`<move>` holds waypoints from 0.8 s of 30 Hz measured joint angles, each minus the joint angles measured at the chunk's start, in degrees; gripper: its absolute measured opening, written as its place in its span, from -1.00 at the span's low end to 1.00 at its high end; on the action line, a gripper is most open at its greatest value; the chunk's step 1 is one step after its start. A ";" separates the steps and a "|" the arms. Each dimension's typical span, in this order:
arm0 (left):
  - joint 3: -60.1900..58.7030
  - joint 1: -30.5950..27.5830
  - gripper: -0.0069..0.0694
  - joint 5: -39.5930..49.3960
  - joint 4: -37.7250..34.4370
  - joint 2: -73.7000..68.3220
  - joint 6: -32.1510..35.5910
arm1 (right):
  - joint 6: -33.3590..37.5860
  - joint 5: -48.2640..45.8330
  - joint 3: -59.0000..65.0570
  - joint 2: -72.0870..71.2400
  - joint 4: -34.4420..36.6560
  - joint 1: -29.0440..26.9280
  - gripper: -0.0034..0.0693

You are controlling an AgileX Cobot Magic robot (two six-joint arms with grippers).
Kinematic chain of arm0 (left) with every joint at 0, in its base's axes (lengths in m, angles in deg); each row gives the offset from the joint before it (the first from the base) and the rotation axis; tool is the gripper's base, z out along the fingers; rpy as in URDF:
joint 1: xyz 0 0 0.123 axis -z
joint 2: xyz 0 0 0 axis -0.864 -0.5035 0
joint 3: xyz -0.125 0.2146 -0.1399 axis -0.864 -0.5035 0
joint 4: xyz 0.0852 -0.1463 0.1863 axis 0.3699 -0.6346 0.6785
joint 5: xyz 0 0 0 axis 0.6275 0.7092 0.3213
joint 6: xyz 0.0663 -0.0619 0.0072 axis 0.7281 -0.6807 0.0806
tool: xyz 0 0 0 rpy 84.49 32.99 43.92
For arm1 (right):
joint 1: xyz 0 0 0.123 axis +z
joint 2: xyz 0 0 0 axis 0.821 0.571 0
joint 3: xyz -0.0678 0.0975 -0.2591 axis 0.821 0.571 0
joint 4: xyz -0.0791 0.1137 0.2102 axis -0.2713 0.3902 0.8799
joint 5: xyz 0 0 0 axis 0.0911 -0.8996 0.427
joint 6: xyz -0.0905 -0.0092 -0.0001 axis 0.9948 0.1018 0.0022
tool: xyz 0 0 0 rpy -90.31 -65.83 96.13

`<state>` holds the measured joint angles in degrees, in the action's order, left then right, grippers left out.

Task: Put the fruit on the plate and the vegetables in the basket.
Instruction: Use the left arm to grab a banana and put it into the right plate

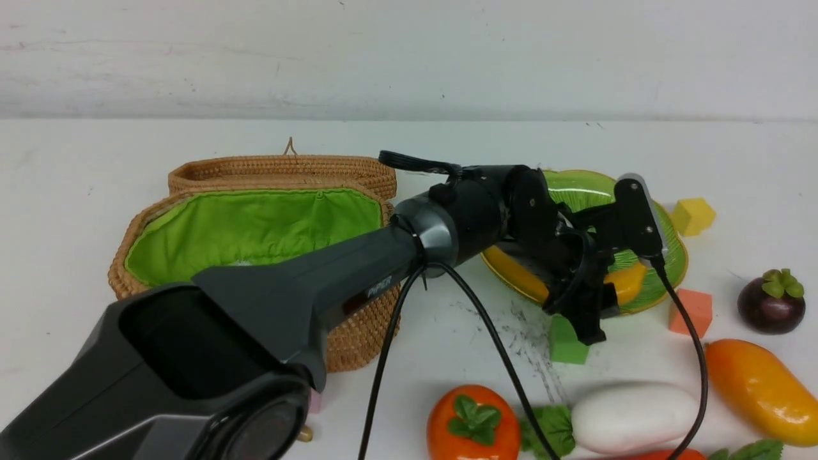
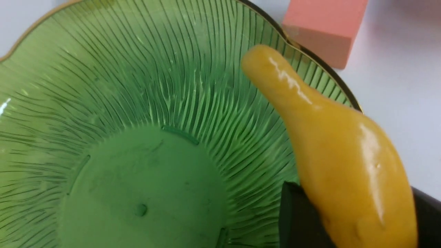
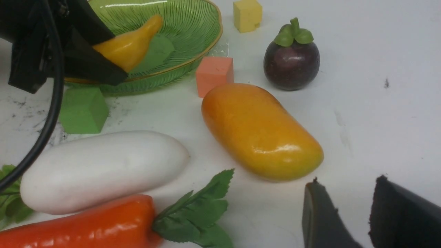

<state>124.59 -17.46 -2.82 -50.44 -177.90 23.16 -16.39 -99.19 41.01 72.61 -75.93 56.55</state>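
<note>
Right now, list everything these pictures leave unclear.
- Basket floor: front view, the left arm and near wall cover it.
- Banana: front view, the left fingers hide its middle; left wrist view, the bottom edge cuts off its end.
- Red vegetable: cut off by the frame edge in the front and right wrist views.
- Right fingers: only their tips show, in the right wrist view.

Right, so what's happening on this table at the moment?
The left gripper holds a glossy yellow toy banana over the ribbed green glass plate, not yet released. The right gripper hangs open and empty near an orange-yellow mango. A dark purple mangosteen and white oval radish lie on the table.
</note>
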 joint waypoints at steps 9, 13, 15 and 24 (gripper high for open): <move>0.00 -0.07 0.38 -0.12 0.18 0.05 -1.32 | 0.00 0.00 0.00 0.00 -0.05 0.00 -0.24; 0.00 -0.07 0.75 0.59 0.24 0.47 -2.44 | 0.00 0.00 0.00 0.00 -0.05 0.00 -0.24; 0.00 -0.07 0.87 0.73 0.30 1.21 -2.68 | 0.00 0.00 0.00 0.00 -0.05 0.00 -0.24; 0.00 -0.07 0.87 9.64 2.71 11.04 -7.03 | 0.00 0.00 0.00 0.00 -0.15 0.00 -0.24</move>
<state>124.59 -17.53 6.82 -47.73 -166.86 16.13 -16.39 -99.19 41.01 72.61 -76.08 56.55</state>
